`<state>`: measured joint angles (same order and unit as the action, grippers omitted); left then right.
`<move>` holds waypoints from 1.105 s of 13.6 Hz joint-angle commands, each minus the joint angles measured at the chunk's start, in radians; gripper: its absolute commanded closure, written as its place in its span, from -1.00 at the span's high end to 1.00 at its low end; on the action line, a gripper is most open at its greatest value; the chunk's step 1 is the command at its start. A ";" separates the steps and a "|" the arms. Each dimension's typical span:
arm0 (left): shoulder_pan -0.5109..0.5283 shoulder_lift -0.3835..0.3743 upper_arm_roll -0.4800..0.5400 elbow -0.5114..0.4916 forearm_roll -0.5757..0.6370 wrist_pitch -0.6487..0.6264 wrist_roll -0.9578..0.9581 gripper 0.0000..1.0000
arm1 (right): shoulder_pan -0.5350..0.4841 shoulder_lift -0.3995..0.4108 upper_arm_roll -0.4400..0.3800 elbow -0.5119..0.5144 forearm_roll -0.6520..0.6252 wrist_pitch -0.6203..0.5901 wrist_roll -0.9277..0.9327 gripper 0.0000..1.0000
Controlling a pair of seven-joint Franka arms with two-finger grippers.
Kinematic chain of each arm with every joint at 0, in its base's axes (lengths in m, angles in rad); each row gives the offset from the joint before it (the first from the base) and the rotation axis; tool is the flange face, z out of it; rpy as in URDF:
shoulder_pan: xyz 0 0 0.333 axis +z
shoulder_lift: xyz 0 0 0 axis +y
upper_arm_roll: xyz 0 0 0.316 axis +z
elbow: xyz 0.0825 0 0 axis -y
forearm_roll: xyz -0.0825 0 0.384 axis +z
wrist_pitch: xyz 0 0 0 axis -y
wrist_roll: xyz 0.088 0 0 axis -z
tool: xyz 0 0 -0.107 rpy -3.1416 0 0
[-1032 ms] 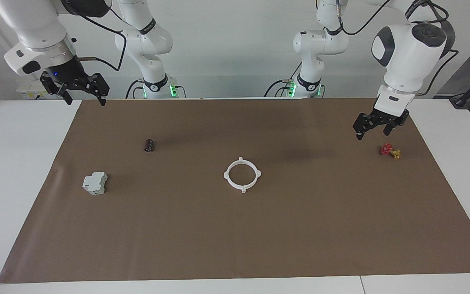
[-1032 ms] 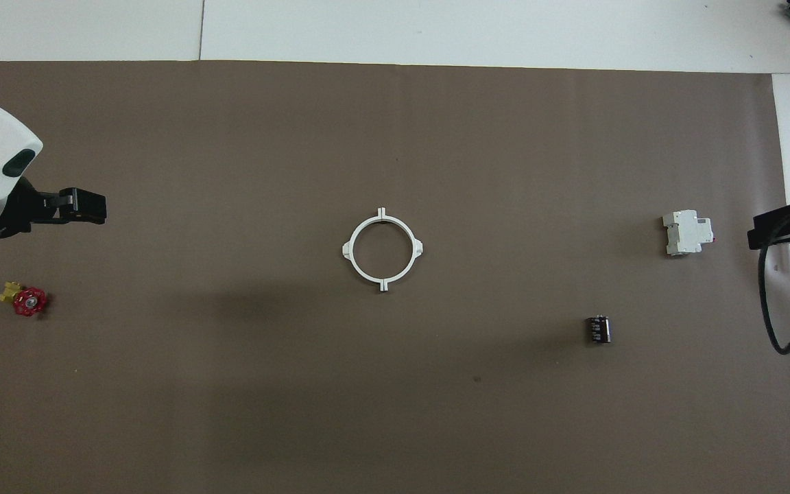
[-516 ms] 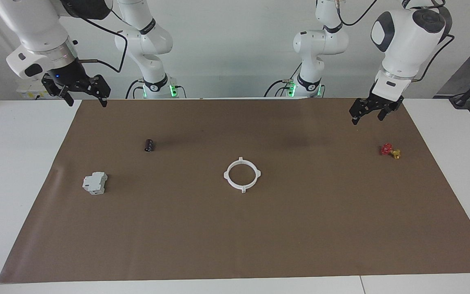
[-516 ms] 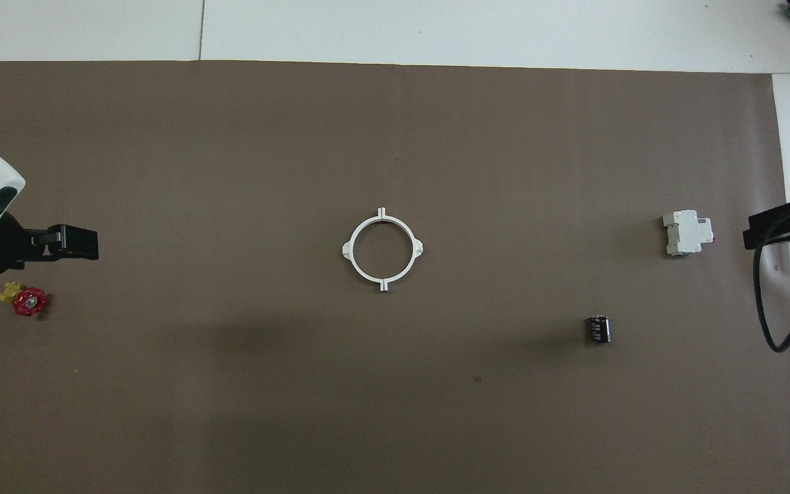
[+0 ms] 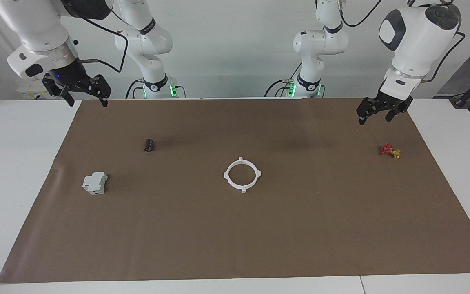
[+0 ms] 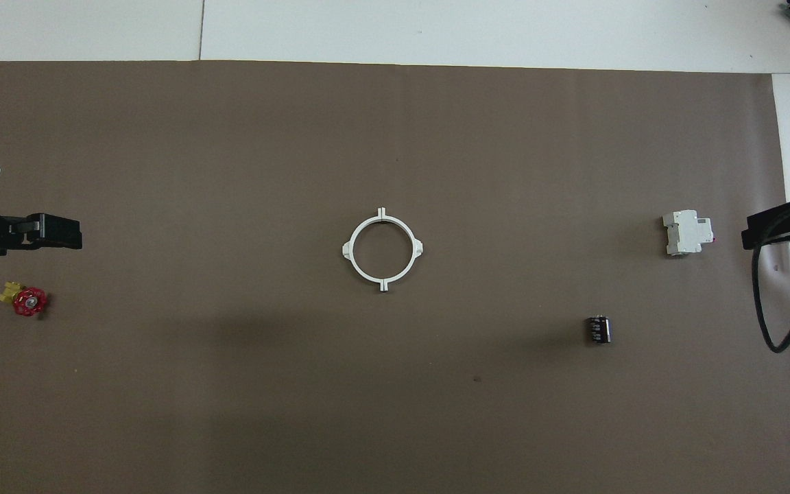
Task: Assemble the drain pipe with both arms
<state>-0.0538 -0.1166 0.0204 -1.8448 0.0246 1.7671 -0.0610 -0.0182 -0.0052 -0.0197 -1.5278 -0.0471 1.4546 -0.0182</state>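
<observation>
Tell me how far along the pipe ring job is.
It looks finished: the white ring lies closed with four tabs mid-mat. Nothing is in hand; the left gripper and right gripper hang open and empty at the mat's two ends. Nothing visibly remains.

Plain white wall, white table

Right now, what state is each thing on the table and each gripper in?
Ring: joined, flat on the mat, untouched.
Grey block: on the mat, free.
Black cylinder: lying on its side.
Red valve: on the mat, free.
Left gripper: raised, open, empty.
Right gripper: raised, open, empty.
</observation>
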 commanded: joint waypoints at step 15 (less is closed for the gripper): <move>0.049 -0.037 -0.039 0.118 -0.020 -0.230 0.024 1.00 | -0.006 -0.002 0.001 -0.002 0.018 -0.008 -0.026 1.00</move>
<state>-0.0301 -0.1411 -0.0019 -1.7194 0.0244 1.5324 -0.0400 -0.0182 -0.0052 -0.0197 -1.5278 -0.0469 1.4546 -0.0182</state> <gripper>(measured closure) 0.000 0.000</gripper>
